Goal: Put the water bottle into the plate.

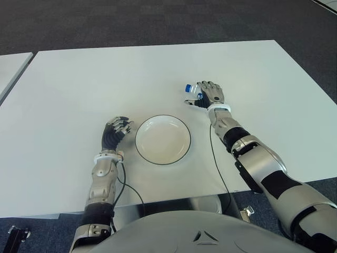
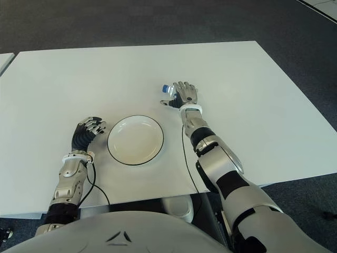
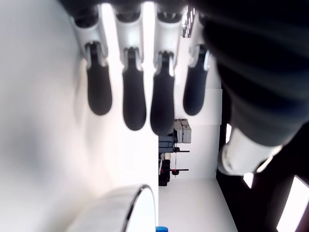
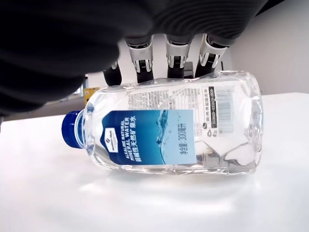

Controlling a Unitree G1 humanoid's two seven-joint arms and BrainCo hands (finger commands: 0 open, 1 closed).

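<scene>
The clear water bottle [image 4: 169, 130], with a blue cap [image 1: 187, 88] and a blue label, lies on its side on the white table [image 1: 79, 89], just beyond the right side of the plate. My right hand [image 1: 210, 94] is over it, palm down; its fingers [image 4: 175, 55] reach across the far side of the bottle without closing around it. The white plate [image 1: 162, 139] with a dark rim sits empty near the table's front. My left hand [image 1: 117, 129] shows just left of the plate, fingers [image 3: 134, 99] relaxed and holding nothing.
A thin black cable [image 1: 218, 163] runs from my right forearm over the table's front edge. A second white table [image 1: 10, 66] stands at the far left. Dark carpet surrounds the table.
</scene>
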